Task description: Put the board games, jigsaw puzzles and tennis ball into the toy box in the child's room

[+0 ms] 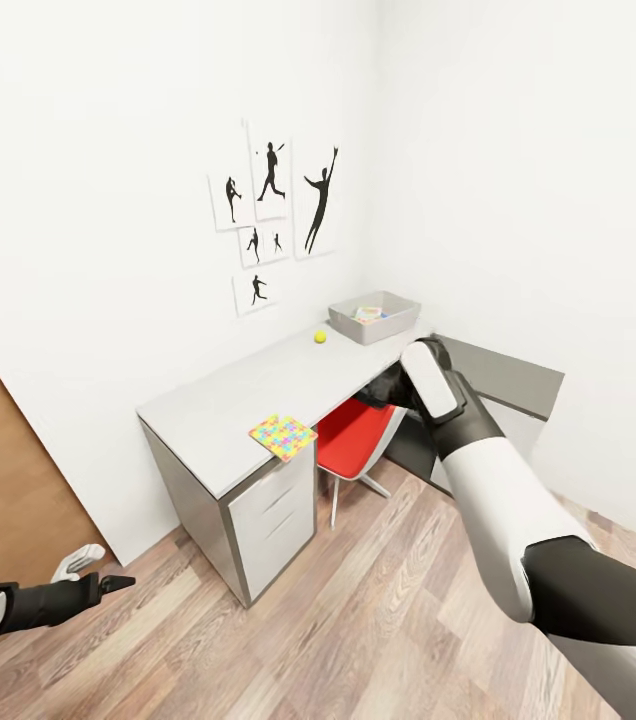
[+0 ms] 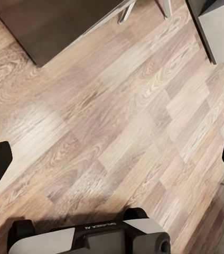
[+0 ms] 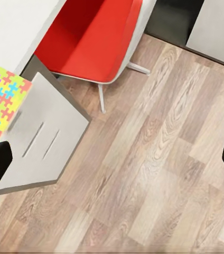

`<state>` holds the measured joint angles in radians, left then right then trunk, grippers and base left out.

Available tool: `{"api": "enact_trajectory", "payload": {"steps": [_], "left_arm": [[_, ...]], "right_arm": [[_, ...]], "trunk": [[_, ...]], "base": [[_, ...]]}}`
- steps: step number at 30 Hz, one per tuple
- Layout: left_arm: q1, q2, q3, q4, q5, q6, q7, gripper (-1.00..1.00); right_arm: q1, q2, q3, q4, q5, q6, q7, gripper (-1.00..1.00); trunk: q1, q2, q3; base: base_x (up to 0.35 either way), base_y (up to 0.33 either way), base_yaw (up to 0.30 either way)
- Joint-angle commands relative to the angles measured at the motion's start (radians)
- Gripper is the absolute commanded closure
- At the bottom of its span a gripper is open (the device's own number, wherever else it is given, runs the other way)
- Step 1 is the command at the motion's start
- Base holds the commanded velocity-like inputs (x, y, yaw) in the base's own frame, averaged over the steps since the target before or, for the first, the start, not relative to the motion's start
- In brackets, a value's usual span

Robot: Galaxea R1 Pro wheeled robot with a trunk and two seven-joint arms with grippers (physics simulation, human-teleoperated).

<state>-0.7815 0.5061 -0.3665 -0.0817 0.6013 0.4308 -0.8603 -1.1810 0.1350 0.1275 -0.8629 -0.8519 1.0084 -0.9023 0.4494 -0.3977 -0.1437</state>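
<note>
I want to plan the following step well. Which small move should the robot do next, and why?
Probably move the right hand toward the jigsaw puzzle, which overhangs the near edge of the table above the drawers. Both hands look open and hold nothing, over the wood floor. The tennis ball and toy box lie farther back.

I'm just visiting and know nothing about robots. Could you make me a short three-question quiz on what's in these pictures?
1. True or false: the ball lies inside the grey bin.
2. Which item overhangs the table edge above the drawers? A) puzzle mat B) ball C) bin
3. What colour is the chair tucked under the table?

Key: 1 false, it lies on the table beside the bin. 2 A. 3 red.
</note>
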Motion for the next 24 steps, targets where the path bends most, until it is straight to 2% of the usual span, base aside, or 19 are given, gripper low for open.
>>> {"api": "enact_trajectory", "payload": {"steps": [1,11,19,24], "left_arm": [[-0.001,0.000,-0.008,-0.001,0.010,0.008,-0.002,-1.00],[-0.001,0.000,-0.008,-0.001,0.009,0.008,-0.002,-1.00],[-0.001,0.000,-0.008,-0.001,0.009,0.008,-0.002,-1.00],[-0.001,0.000,-0.008,-0.001,0.009,0.008,-0.002,-1.00]], "right_arm": [[0.006,-0.001,0.001,0.001,-0.011,0.004,-0.008,-1.00],[0.066,-0.001,0.002,0.006,-0.016,0.013,-0.006,-1.00],[0.164,0.001,0.004,0.016,-0.016,0.013,-0.004,-1.00],[0.247,0.008,0.008,0.111,-0.014,-0.001,-0.001,-1.00]], "trunk": [[0.001,-0.002,-0.002],[0.001,-0.002,-0.002],[0.001,-0.002,-0.002],[0.001,-0.002,-0.002]], "base": [[0.000,0.000,0.000],[0.000,0.000,0.000],[0.000,0.000,0.000],[0.000,0.000,0.000]]}}
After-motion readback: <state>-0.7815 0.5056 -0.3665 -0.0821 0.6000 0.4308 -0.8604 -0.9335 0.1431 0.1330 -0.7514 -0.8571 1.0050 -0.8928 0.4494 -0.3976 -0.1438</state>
